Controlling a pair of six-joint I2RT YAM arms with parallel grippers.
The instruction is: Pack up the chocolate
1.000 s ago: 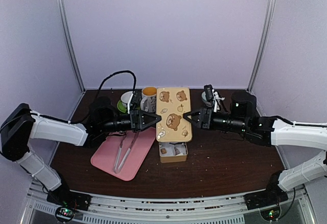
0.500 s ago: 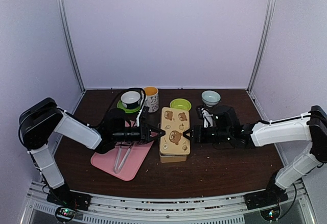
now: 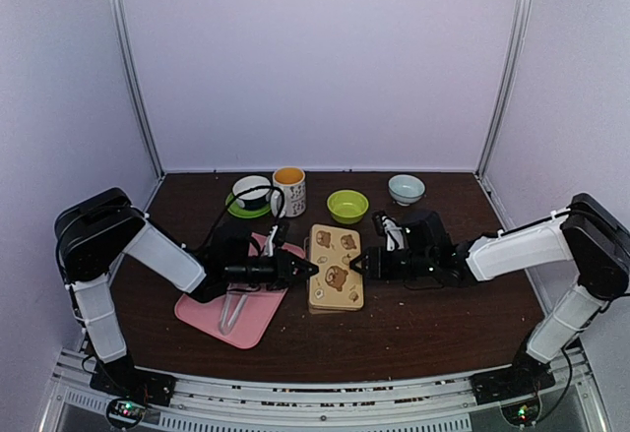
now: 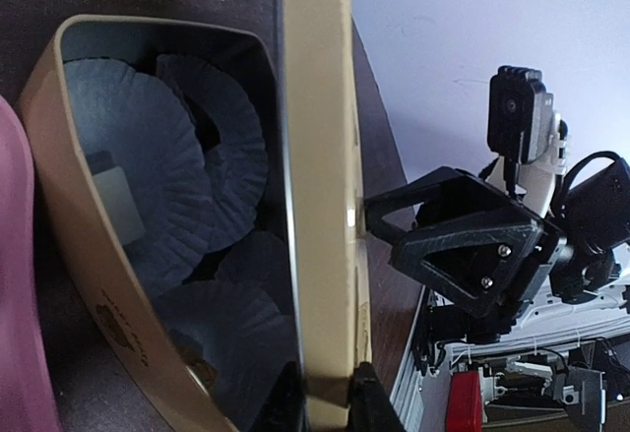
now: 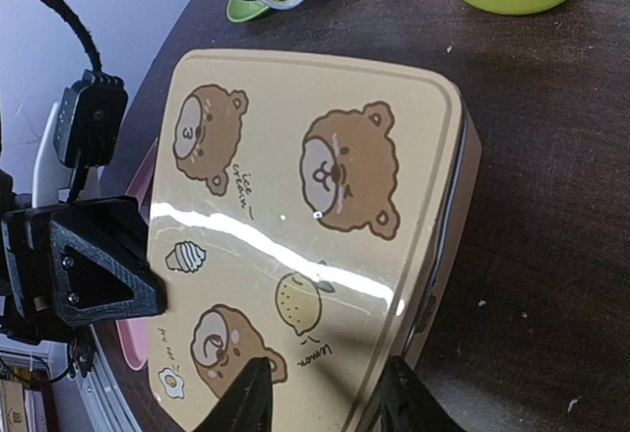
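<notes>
Tin sits about mid-table, long side running from the near edge to the far edge. Bear-printed lid (image 3: 335, 275) lies over it.

Left gripper (image 3: 311, 268) is at the lid's left long edge. Left wrist view: lid seen edge-on, pinched between nearly closed fingers (image 4: 369, 404). The lid stands clear of the tin base (image 4: 108, 304) on this side, so the interior shows.

Right gripper (image 3: 356, 266) is at the opposite long edge. Right wrist view: one finger (image 5: 246, 402) lies over the printed face and the other is under the rim, with the lid edge filling the gap between them. It is closed on the lid at a wider spread than the left.

Chocolate (image 4: 113, 194): one pale squarish lump visible, inside the base in a pleated paper cup (image 4: 148, 156). More cups lie beside it. Another piece, brown, partly shows by the tin's wall.

Pink tray (image 3: 212, 316) lies just left of the tin, towards the near edge, with whitish tongs (image 3: 234, 309) on it.

Along the far edge, left to right:
- white bowl on a green saucer (image 3: 251, 194)
- mug (image 3: 289, 192)
- green bowl (image 3: 347, 206)
- pale bowl (image 3: 407, 189)
</notes>
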